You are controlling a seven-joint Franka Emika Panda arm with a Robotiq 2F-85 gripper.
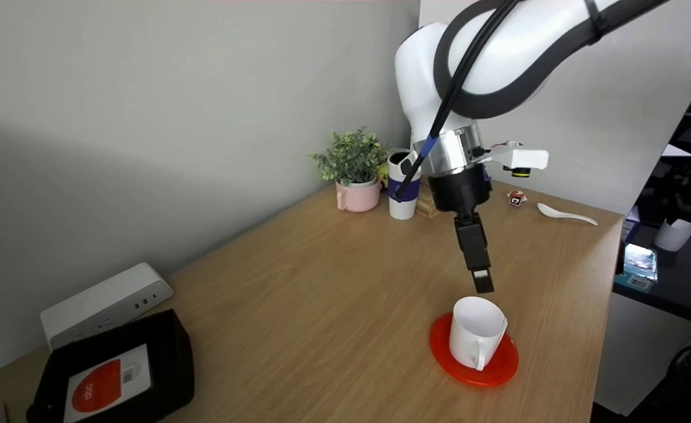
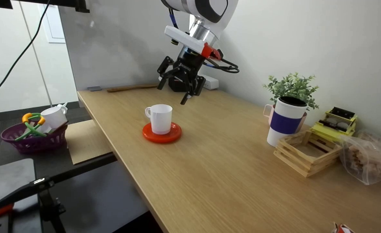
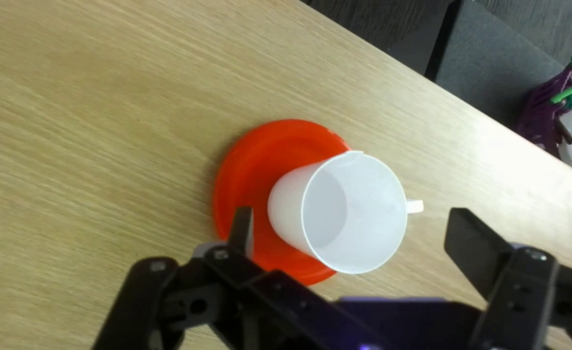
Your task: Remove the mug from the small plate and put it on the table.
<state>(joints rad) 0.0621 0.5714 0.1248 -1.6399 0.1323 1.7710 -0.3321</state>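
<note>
Hovering spread wide, the claw [image 2: 172, 94] hangs higher than the mug [image 2: 162, 119] and apart from it. The mug stands upright on the red plate [image 2: 162, 138], which rests on the counter [image 2: 222, 165] near its edge. Farther off stand a tall cup [image 2: 285, 123], a leafy plant [image 2: 291, 85] and a wooden crate [image 2: 291, 158].

White cylindrical mug [image 1: 475, 333]: uniform white, handle included. Flat round red plate [image 3: 247, 175]: single bright red throughout. Light-brown wooden tabletop [image 3: 96, 146]: fine streaked grain. Black two-fingered gripper [image 2: 172, 93]: small white patch on one finger. Tall white cup [image 2: 285, 119]: dark-blue band, black mouth. Round pink handled pot [image 1: 360, 197]: pale tone, with leafy green plant [image 1: 354, 157]. Slatted wooden crate [image 2: 292, 158]: light tan. White rectangular label [image 1: 110, 383]: red disc, white lettering.
</note>
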